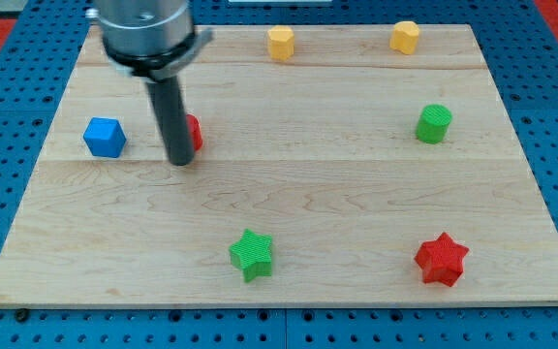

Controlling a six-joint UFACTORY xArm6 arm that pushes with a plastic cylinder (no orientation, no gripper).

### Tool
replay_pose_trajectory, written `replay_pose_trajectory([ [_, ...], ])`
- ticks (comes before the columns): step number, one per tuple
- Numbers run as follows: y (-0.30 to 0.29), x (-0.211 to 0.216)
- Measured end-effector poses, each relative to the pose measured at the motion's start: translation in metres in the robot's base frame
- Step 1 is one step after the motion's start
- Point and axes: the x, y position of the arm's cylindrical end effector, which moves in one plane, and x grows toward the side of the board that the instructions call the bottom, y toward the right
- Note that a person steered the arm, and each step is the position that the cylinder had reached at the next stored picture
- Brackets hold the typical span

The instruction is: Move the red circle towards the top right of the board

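The red circle (193, 131) sits on the wooden board (289, 194) at the view's left, mostly hidden behind my dark rod. My tip (179, 161) rests on the board just at the red circle's lower left, touching or nearly touching it. A blue cube (104, 137) lies to the left of my tip, apart from it.
Two yellow blocks (280, 43) (405, 37) stand along the top edge. A green cylinder (433, 123) is at the right. A green star (251, 254) and a red star (441, 258) lie near the bottom edge.
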Motion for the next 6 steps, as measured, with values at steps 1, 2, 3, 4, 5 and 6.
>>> replay_pose_trajectory([
  [1, -0.019, -0.008],
  [2, -0.007, -0.048],
  [3, 0.060, -0.045],
  [4, 0.128, -0.051],
  [5, 0.201, -0.064],
  [6, 0.246, -0.068],
])
